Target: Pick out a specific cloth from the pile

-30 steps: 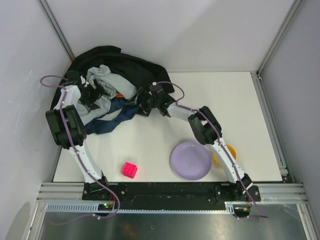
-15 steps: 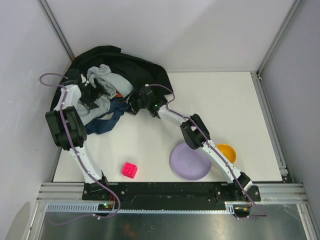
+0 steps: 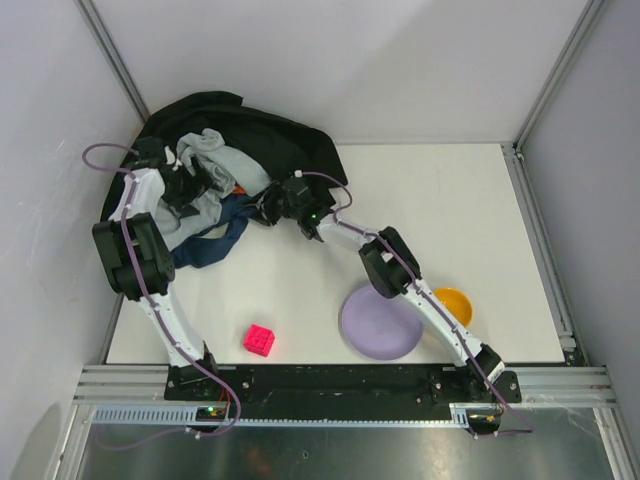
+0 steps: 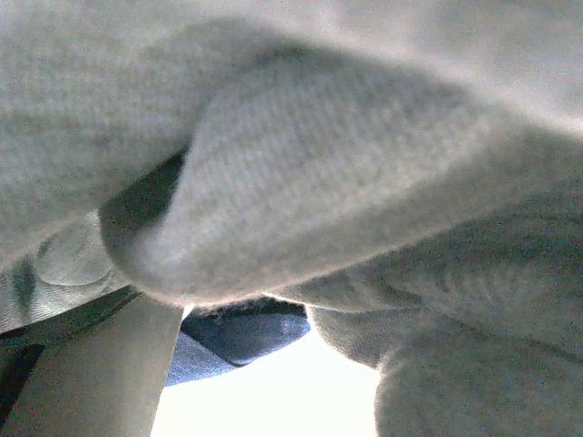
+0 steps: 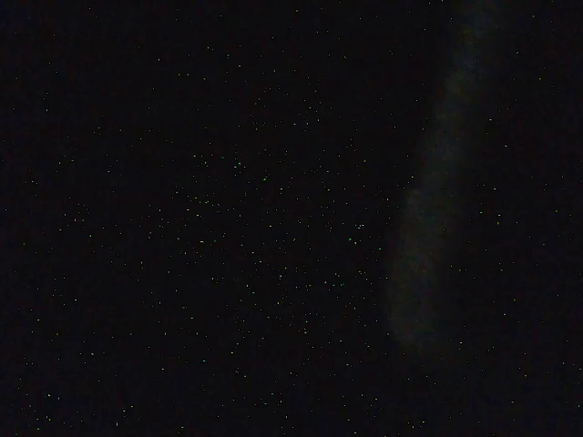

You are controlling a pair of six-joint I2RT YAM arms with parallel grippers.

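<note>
The pile [image 3: 250, 140] lies in the far left corner: a big black garment with a light grey cloth [image 3: 215, 160] and a bit of orange [image 3: 241, 190] on it. The navy cloth [image 3: 213, 247] trails out of its near side onto the table. My right gripper [image 3: 268, 208] is pressed into the navy cloth's right end; its wrist view is black, so its jaws do not show. My left gripper [image 3: 188, 187] sits open in the grey cloth [image 4: 346, 164], which fills its wrist view, with a navy fold [image 4: 237, 332] below.
A pink cube [image 3: 259, 340] lies near the front left. A lilac plate [image 3: 380, 322] and an orange bowl [image 3: 453, 303] sit under the right arm's forearm. Grey walls close in the table on the left, back and right.
My right arm has stretched to the left, and its gripper has pushed into the right end of the navy cloth, bunching it. The left arm has barely moved.
</note>
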